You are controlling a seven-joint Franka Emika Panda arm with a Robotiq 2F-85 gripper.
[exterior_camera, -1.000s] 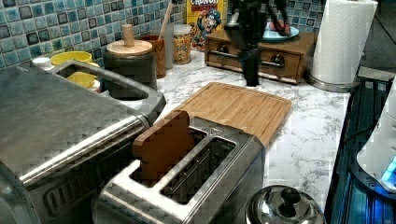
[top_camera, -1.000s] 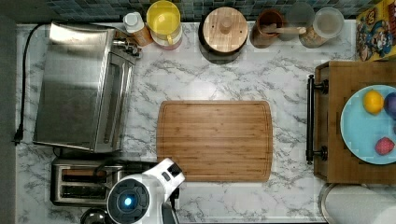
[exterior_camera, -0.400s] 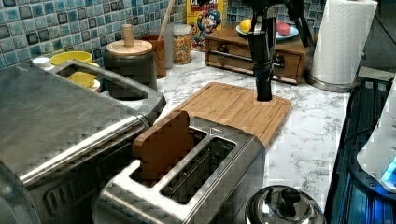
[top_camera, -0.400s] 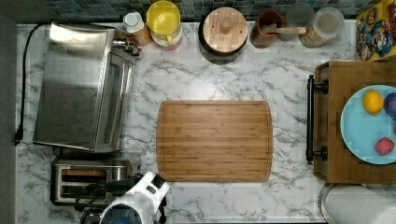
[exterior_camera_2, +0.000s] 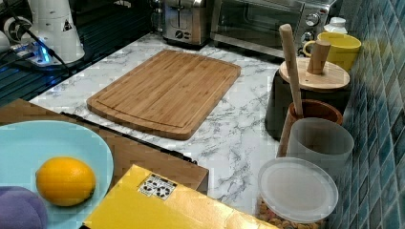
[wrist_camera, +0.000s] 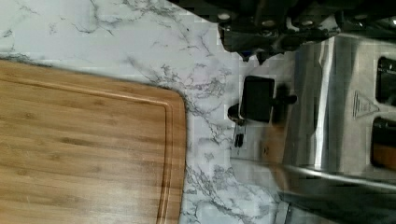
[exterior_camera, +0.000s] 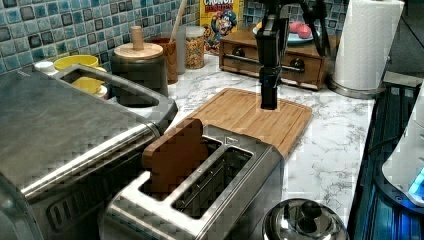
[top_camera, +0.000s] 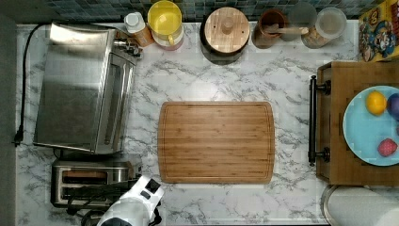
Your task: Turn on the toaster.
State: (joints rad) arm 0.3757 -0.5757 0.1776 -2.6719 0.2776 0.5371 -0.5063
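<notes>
Top view: toaster (top_camera: 89,183) sits on the marble counter (top_camera: 291,197) at 8 o'clock from the cutting board (top_camera: 216,141), close to its corner but not touching it

- Toaster oven (top_camera: 80,84) stands at 12 o'clock from the toaster, just beside it
- White arm link (top_camera: 134,205) at 4 o'clock from the toaster's middle, covering its end nearest the board
- A brown slice (top_camera: 84,174) lies in the slot nearer the oven; the other slot looks dark

Left view: toaster in the foreground with the brown slice standing up out of the slot on the oven side, well proud of the steel top

- Gripper (exterior_camera: 268,102) hangs as a dark narrow column, pointing down, seen against the cutting board
- Whether it is parted or closed, cannot tell; it holds nothing that I can see

Wrist view: brushed-steel end wall of the toaster, with the dark lever (wrist_camera: 257,99) sticking out toward the marble

- The gripper's dark body sits close to the lever, with a gap showing between them
- Rounded corner of the cutting board lies across a strip of marble from the lever

Right view: toaster at 12 o'clock from the board, lever end facing the board, toaster oven beside it at its 3 o'clock
</notes>
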